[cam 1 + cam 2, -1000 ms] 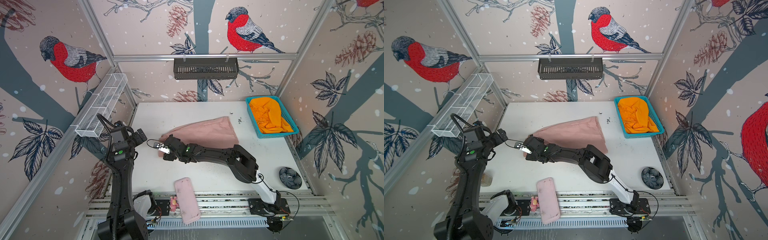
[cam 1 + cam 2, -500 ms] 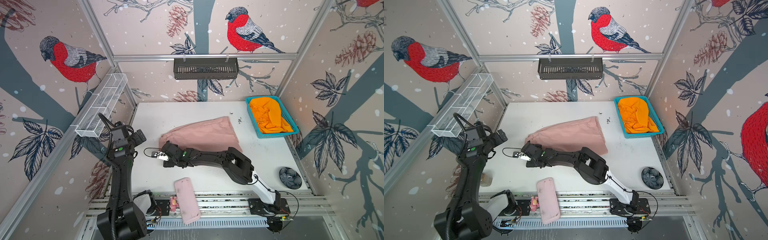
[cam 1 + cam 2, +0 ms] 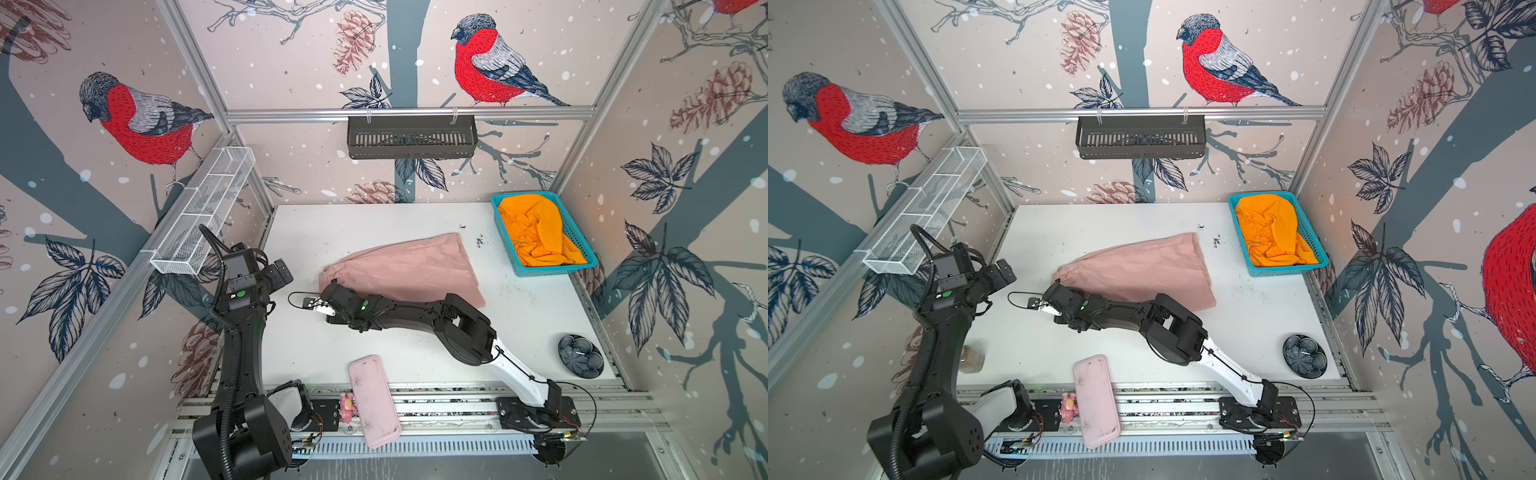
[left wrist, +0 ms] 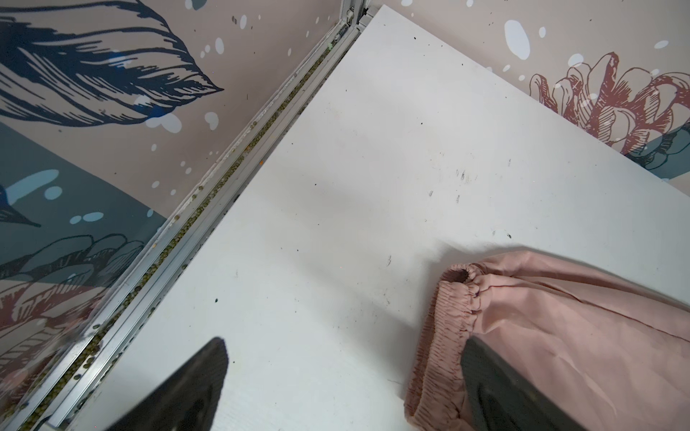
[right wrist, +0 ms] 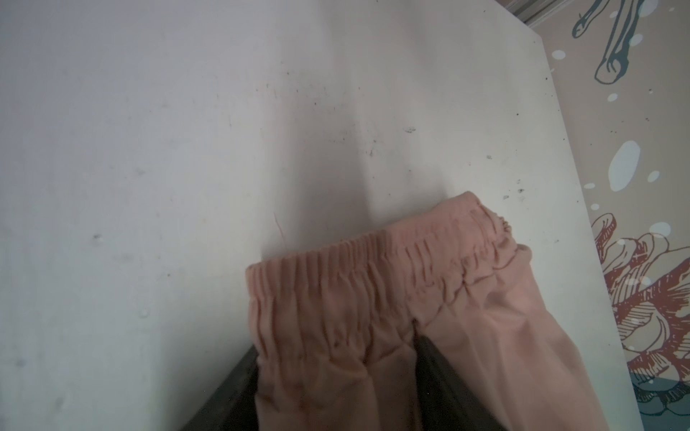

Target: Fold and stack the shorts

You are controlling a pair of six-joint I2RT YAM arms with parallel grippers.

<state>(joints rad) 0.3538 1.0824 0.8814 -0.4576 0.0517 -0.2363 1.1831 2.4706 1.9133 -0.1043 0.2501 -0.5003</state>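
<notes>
The pink shorts (image 3: 399, 266) (image 3: 1142, 266) lie flat across the middle of the white table (image 3: 374, 224), elastic waist toward the left. My right gripper (image 3: 331, 289) (image 3: 1055, 287) reaches across to the near corner of that waist. In the right wrist view the gripper (image 5: 336, 358) is closing on the bunched waistband (image 5: 373, 268), with cloth filling the gap between both fingers. My left gripper (image 3: 282, 270) (image 3: 1003, 270) hangs open above the table's left edge, beside the waistband (image 4: 448, 317), with nothing between its fingers (image 4: 209, 369). The orange shorts (image 3: 536, 232) (image 3: 1271, 232) lie crumpled in the teal basket (image 3: 552, 270).
A pink oblong tray (image 3: 374, 399) overhangs the front edge. A dark bowl (image 3: 579, 355) sits at the front right. A white wire basket (image 3: 203, 216) hangs on the left wall, a black one (image 3: 411, 137) on the rear wall. A small jar (image 3: 971, 359) stands by the left arm.
The right gripper's jaws are closing in on the pink waistband's near corner. The left arm has hardly moved, still open.
</notes>
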